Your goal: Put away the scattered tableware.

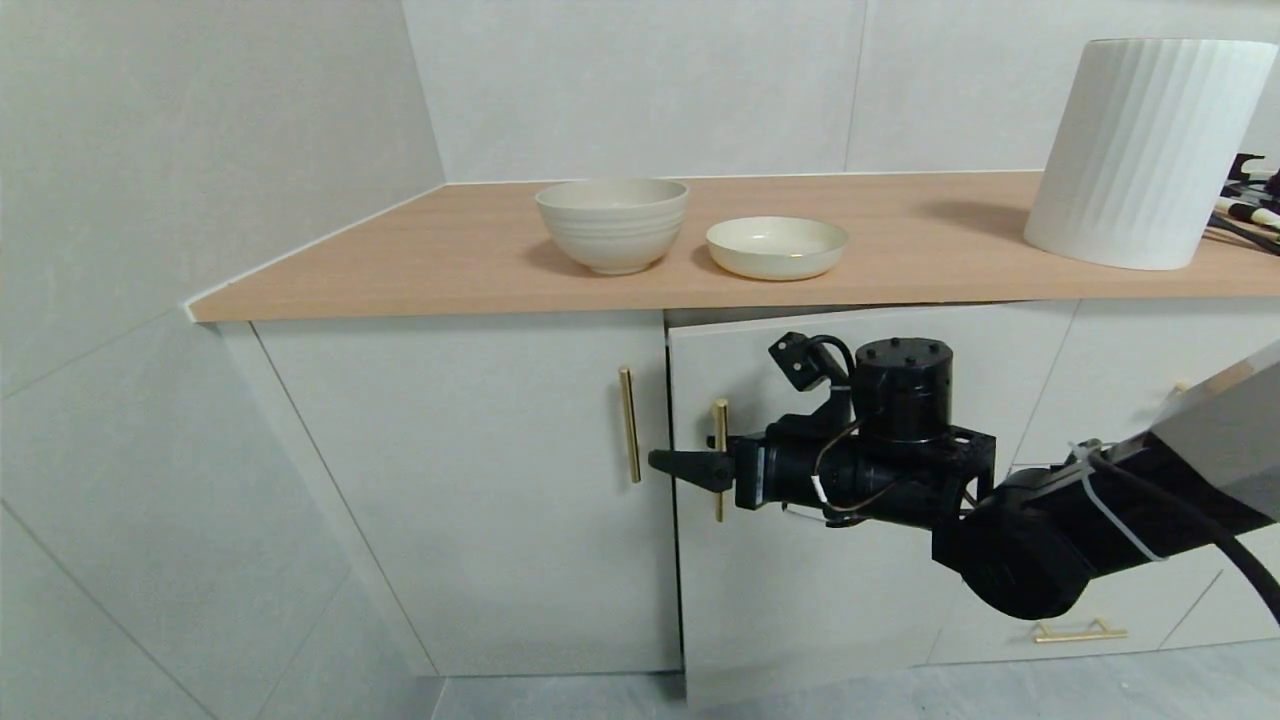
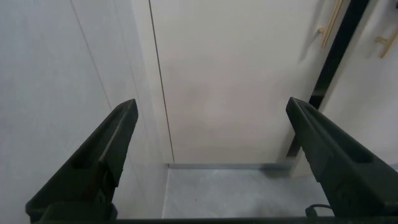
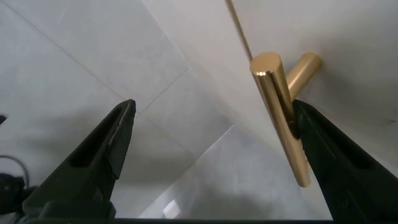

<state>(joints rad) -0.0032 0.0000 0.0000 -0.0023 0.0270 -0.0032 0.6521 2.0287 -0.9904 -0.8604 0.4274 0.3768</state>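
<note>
R hand (image 3: 211, 107) open wide, one finger maybe touching round brass handle (image 3: 280, 115); L hand (image 2: 211, 104) open, empty.

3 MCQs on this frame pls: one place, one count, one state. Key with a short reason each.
1. Where is the bowl?
A) in the cabinet
B) on the countertop, beside the shallow dish
C) in a gripper

2. How many dishes are on the countertop?
A) two
B) one
C) four

3. The right gripper is:
A) shut on the bowl
B) shut and empty
C) open, at the door handle

Key:
1 B, the bowl stands next to the shallow dish on the wood top.
2 A, the bowl and the shallow dish make two.
3 C, the right wrist view has the fingers spread with the handle between them.
</note>
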